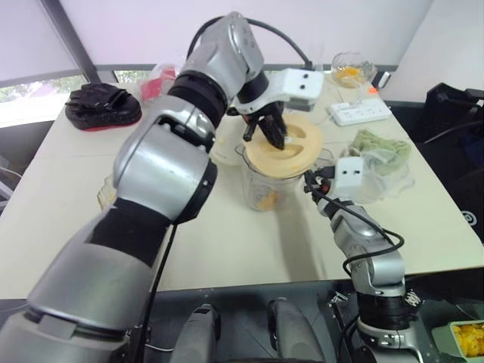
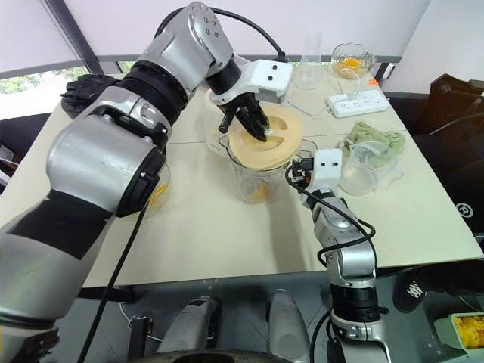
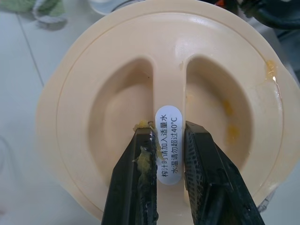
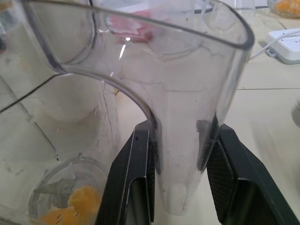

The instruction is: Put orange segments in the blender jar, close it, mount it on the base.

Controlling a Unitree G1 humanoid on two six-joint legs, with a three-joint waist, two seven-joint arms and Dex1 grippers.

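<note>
At the centre of the head views, the blender jar [image 2: 257, 178] stands on the bench [image 2: 204, 234] with orange segments [image 4: 70, 206] at its bottom. The left gripper [image 3: 161, 154] has its jaws clamped on the centre rib of the lid [image 1: 283, 147], held tilted over the jar mouth. The right gripper [image 4: 180, 168] has its jaws closed on the jar handle [image 4: 183, 136]. Level the lid, centre it on the rim, then press evenly while the right keeps the jar steady.

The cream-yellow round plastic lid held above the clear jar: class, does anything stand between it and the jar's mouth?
Nothing visible does. The left gripper holds the cream-yellow round plastic lid tilted on the clear blender jar, whose handle the right gripper clamps.
</note>
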